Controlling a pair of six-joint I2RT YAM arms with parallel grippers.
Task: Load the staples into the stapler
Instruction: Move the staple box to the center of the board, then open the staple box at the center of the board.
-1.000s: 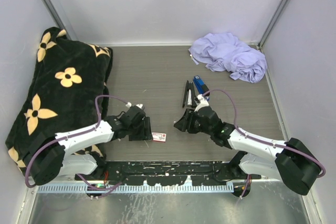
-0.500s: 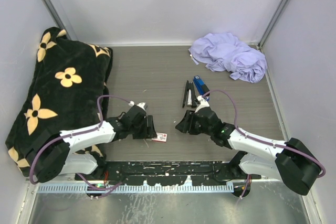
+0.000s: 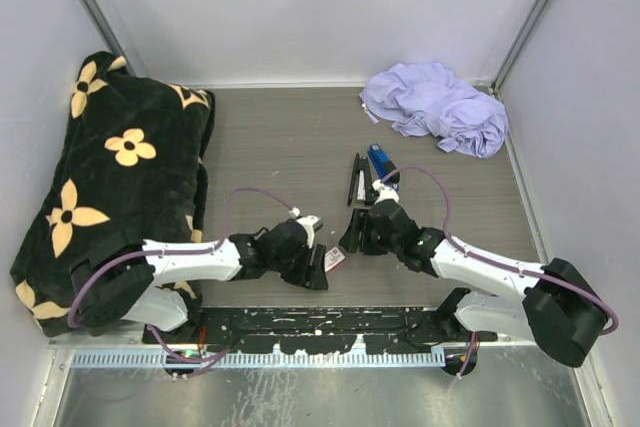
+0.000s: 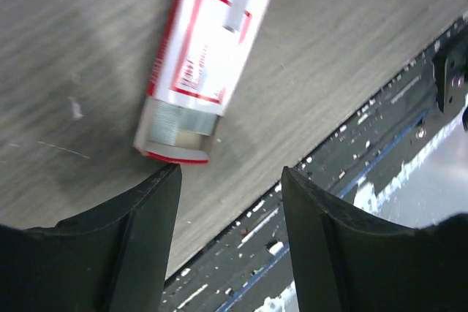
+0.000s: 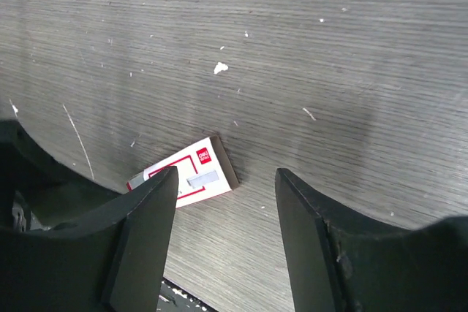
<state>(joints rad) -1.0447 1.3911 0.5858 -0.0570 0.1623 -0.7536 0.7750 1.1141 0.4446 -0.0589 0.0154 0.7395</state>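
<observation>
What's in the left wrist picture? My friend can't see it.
A small flat white box with a red label lies on a grey wood-grain table, silvery staples showing at its open end. The left gripper's black fingers stand open just short of it, empty.

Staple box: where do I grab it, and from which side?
Probably the two long sides, mid-length, coming straight down. The staple box lies flat, label up, so only its thin edges offer opposing faces. Its end nearest the left gripper is open and may crush; keep off it.

Left fingers [image 4: 139, 242] apart — right fingers [image 5: 142, 239] apart.
</observation>
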